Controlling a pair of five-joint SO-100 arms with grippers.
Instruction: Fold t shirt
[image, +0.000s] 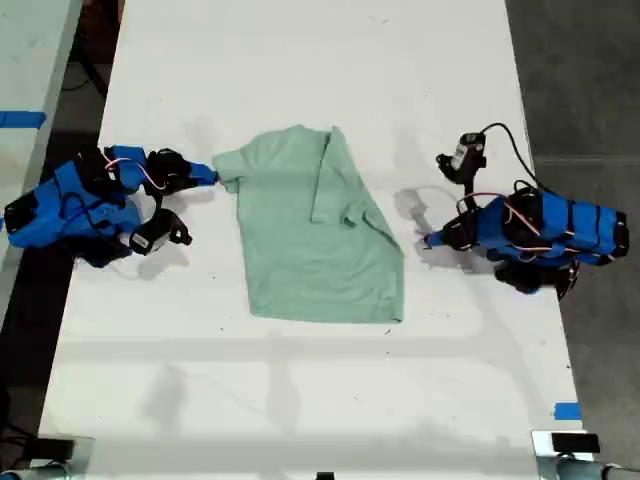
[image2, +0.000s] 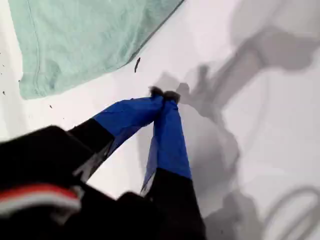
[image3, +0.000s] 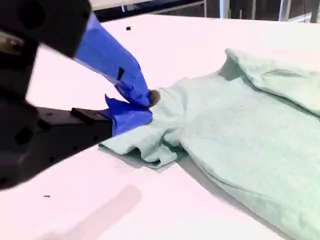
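The pale mint-green t shirt (image: 310, 240) lies flat on the white table (image: 300, 400), with the side toward the exterior view's right folded in over its middle. My second gripper (image: 211, 176), on the arm at the exterior view's left, is shut on the bunched sleeve of the t shirt (image3: 240, 125); its blue fingertips (image3: 135, 87) pinch the cloth, and my second gripper (image3: 147, 104) sits low on the table. My first gripper (image: 430, 240), at the exterior view's right, is shut on nothing and rests on bare table a short way from the t shirt (image2: 75, 40); the tips of my first gripper (image2: 162, 94) touch each other.
A black cable and small camera (image: 463, 155) stand behind the arm at the exterior view's right. Blue tape (image: 567, 411) marks the table's near edge on that side. Dark floor lies beyond both long table edges. A dark speck (image2: 137, 64) lies near the shirt's hem.
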